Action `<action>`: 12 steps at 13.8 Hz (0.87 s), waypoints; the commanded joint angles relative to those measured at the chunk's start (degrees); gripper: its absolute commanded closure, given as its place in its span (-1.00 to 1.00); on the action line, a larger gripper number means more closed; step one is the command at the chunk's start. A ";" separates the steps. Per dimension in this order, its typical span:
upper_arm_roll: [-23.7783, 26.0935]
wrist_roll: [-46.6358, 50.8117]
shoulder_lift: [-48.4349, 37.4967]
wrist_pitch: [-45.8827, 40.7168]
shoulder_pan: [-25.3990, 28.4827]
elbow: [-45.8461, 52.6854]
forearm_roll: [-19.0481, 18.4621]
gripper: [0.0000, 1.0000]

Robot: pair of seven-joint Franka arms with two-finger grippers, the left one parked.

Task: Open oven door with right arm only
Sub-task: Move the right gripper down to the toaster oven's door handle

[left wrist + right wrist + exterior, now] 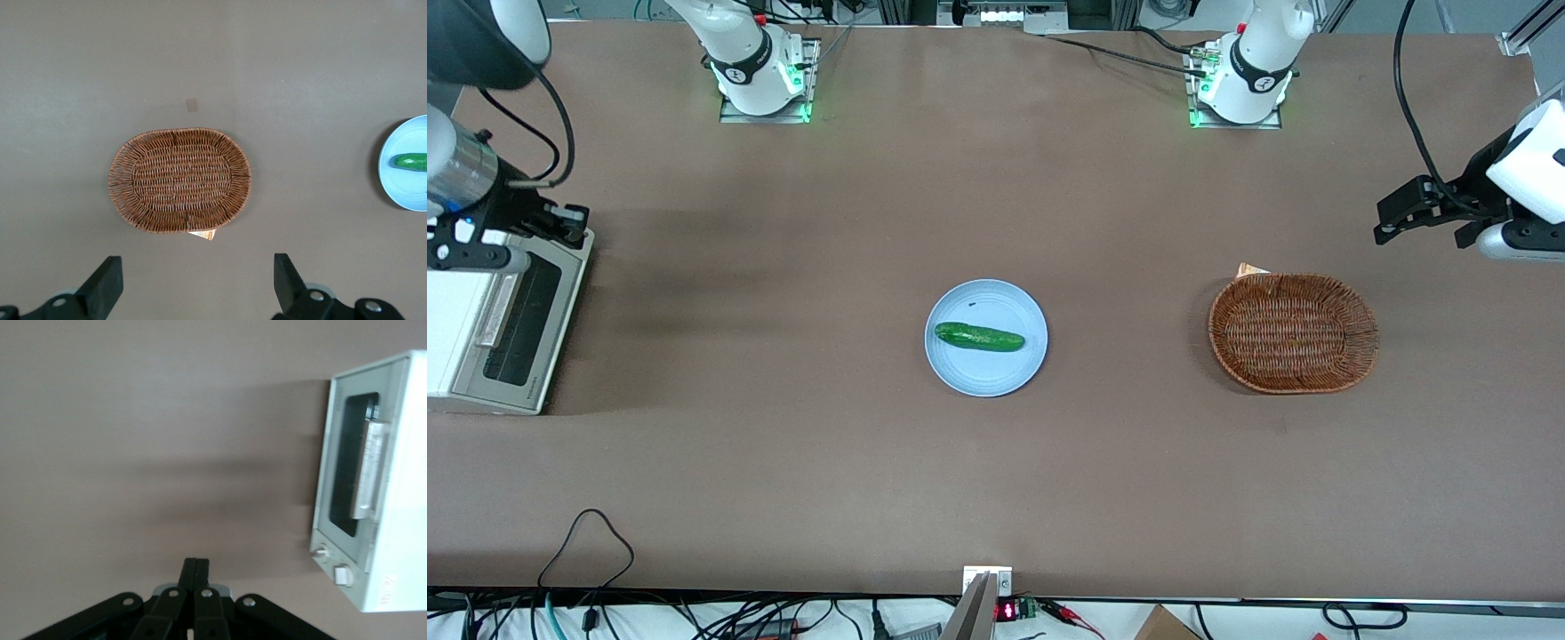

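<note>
White boxy toaster oven [480, 333] sits at the working arm's end of the brown counter, silver-grey glass-windowed door [514, 327] closed. Right arm's black two-finger gripper [196, 568] hovers above the table beside the oven, fingers pressed together. It should open, drop onto the silver bar handle [371, 471], grip centrally, pull along the hinge arc.

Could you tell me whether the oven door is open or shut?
Shut: the oven door lies flush in its frame; the gripper, fingers together, hangs above the table near it.
</note>
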 commanded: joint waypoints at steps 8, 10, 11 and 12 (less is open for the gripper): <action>-5.15 6.83 10.39 9.35 -0.50 -3.90 -23.17 1.00; -6.30 8.22 12.77 11.11 -0.59 -4.08 -26.69 1.00; -6.56 10.49 13.73 12.60 -0.59 -4.16 -27.14 1.00; -6.57 12.60 14.53 13.40 -0.67 -4.51 -28.80 1.00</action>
